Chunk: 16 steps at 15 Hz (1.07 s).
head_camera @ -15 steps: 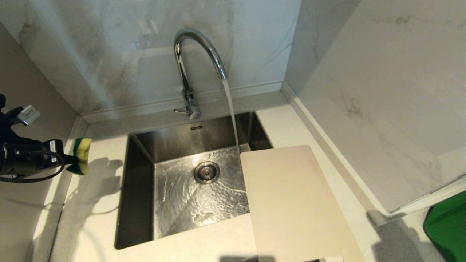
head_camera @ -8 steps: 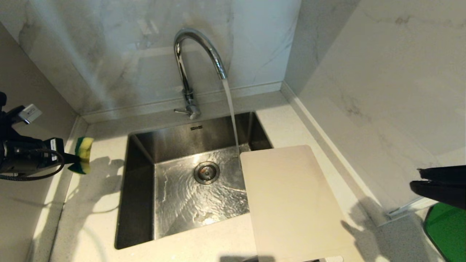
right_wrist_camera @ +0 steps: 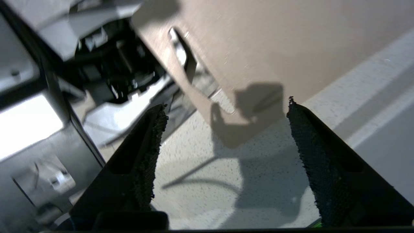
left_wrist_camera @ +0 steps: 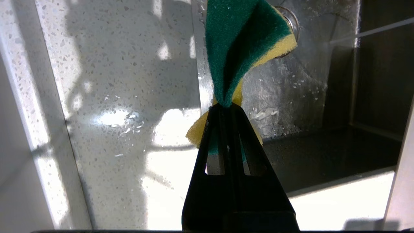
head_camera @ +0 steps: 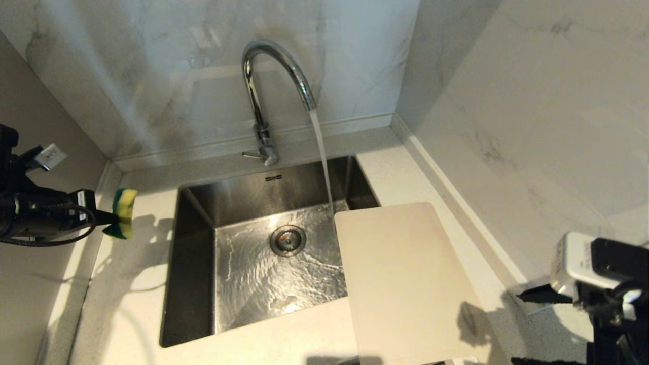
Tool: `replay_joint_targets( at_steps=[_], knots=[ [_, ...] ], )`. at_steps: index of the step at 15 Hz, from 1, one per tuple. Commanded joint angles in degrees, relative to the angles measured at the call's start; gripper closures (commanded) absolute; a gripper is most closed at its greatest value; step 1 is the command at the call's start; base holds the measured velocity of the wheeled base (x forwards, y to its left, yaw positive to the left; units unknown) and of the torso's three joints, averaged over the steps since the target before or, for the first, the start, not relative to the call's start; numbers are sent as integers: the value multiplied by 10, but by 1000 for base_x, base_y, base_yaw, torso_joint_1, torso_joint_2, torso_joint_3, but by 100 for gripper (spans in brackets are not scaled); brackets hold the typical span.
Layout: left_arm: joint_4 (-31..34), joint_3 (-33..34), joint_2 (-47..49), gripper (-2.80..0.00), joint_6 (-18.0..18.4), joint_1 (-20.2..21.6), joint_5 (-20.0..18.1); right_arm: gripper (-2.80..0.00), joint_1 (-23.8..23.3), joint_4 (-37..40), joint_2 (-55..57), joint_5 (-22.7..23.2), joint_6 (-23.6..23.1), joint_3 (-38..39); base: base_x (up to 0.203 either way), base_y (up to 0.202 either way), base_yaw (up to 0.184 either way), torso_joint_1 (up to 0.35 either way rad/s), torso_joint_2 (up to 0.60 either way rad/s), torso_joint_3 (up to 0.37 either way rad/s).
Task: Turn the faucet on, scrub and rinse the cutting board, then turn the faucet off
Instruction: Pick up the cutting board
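Cream cutting board (head_camera: 405,284), green-yellow sponge (head_camera: 121,213), chrome faucet (head_camera: 274,76).

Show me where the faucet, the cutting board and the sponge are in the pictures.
faucet (head_camera: 276,57), head view, on the arched chrome spout.
cutting board (head_camera: 405,284), head view, on the middle of its flat cream surface.
sponge (left_wrist_camera: 231,42), left wrist view, on its green scrubbing face.

The cutting board (head_camera: 405,284) runs off the head view's 6 o'clock edge, handle slot unseen there. The right hand (right_wrist_camera: 226,129) is cut off at 4 o'clock. The sponge's (left_wrist_camera: 239,55) pinched middle hides between the left hand's (left_wrist_camera: 226,106) fingers.
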Motion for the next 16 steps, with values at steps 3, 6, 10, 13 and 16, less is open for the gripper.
replay_joint_targets(
  at_steps=[3,6,10,13,16],
  knots=[
    [0,-13,28,0,0,3,-1,-280,28,2,53,-21,-102,53,0,0,0,0,0,0],
    [-12,-13,39,0,-1,3,-1,-280,68,1,86,-74,-166,70,0,0,0,0,0,0],
    [-13,-13,45,0,0,9,-2,-280,126,1,132,-119,-191,100,0,0,0,0,0,0],
    [-15,-12,44,0,-1,9,-2,-280,128,0,174,-148,-236,120,0,0,0,0,0,0],
    [-15,-12,45,0,-2,9,-3,-280,131,-11,203,-151,-237,123,0,0,0,0,0,0]
  ],
)
